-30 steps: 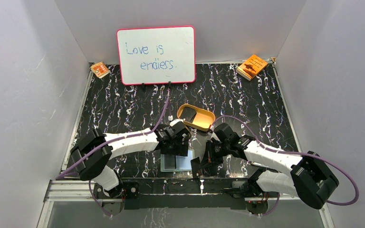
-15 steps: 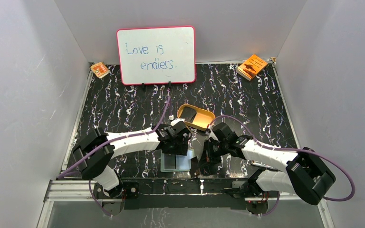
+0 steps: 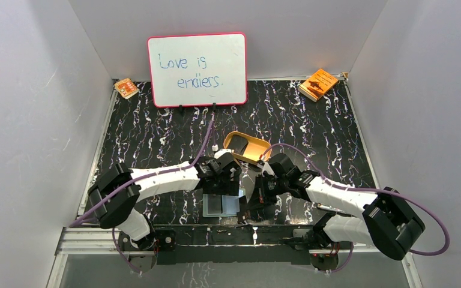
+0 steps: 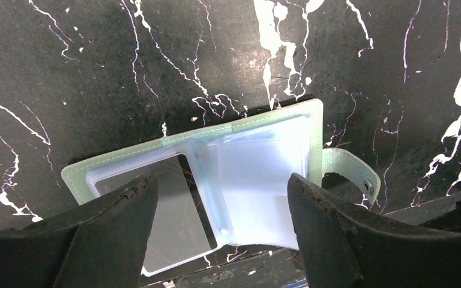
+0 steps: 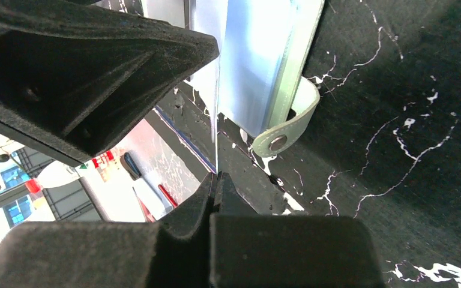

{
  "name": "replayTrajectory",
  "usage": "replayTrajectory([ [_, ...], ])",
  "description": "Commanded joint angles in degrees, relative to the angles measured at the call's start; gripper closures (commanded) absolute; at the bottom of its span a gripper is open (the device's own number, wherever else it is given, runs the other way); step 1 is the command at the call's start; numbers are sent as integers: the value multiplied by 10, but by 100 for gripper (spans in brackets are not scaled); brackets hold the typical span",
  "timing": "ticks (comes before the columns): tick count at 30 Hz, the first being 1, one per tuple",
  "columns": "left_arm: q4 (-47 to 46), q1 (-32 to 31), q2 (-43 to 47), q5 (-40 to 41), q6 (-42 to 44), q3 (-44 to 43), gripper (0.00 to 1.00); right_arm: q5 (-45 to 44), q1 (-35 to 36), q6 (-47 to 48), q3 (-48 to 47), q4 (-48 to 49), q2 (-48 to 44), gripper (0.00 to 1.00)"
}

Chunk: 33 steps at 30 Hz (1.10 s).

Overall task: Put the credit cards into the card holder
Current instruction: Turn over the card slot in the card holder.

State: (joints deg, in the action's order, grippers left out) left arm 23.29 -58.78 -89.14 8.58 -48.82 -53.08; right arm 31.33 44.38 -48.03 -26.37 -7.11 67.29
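The right pincer (image 5: 216, 177) is clenched on a credit card (image 5: 216, 144). It pinches the near end, so the card shows almost edge-on and runs straight out ahead of the fingertips. Just beyond the card's far end lies the card holder (image 4: 258, 162), spread open on the counter (image 4: 96, 72), with its snap tab (image 5: 279, 141) off to the right of the fingertips.

The left pincer (image 4: 221, 183) is released, its jaws wide over the open holder with nothing gripped. I cannot tell whether its fingers press on the holder. What looks like another card (image 4: 174, 210) sits in the pocket beside one finger.

The card is likely light, stiff and slick. Gripping it by one short end leaves most of its length free to slide in. The holder looks soft and light and may skid or fold, so it is best pinned at its outer edges, away from the pocket mouth.
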Motion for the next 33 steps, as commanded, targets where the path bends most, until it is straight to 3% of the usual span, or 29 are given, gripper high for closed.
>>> replayTrajectory([
  [1,20,-2,39,20,-9,-4,23,19,2,7,-28,26,10,100],
  [33,79,-2,164,82,-55,35,17,12,59,4,-110,66,134,100],
])
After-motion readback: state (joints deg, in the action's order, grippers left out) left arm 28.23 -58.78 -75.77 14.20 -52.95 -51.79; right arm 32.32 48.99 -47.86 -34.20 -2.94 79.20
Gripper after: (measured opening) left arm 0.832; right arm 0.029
